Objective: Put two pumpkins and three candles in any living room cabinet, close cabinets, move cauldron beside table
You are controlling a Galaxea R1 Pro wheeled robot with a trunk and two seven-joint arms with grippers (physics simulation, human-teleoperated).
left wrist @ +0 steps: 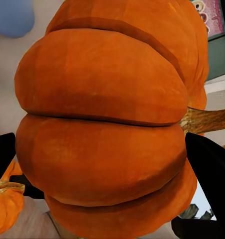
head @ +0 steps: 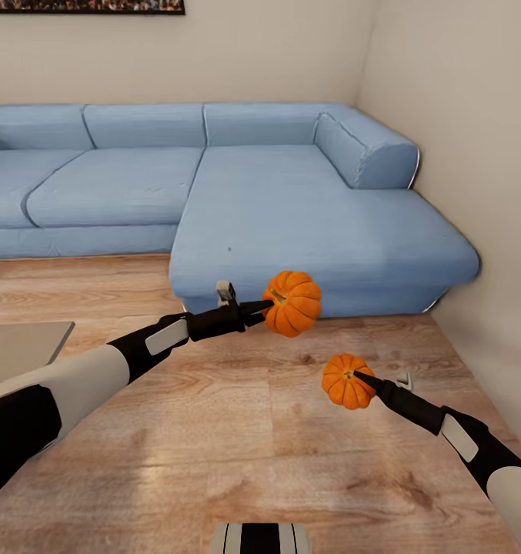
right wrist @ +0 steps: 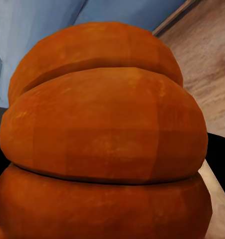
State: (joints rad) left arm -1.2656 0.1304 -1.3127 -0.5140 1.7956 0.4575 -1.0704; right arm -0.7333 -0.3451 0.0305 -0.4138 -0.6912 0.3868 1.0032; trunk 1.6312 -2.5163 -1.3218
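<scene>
Pumpkins are both in hand in the head view: the left gripper point(head: 266, 306) clamps one pumpkin point(head: 292, 303) at centre, the right gripper point(head: 362, 376) the other pumpkin point(head: 347, 381) at 4 o'clock, above wood floor point(head: 237, 431) before the blue sofa point(head: 291, 208). Left wrist view: black fingers point(left wrist: 212, 174) pinch the ribbed flanks at 3 and 9 o'clock. Right wrist view: the orange body point(right wrist: 105, 144) sits close between dark finger edges; judged step is carrying, and the next move calls for finding the cabinet.

White and black arm segments with pale grey wrist plates end in slim black fingers point(head: 254, 310).
</scene>
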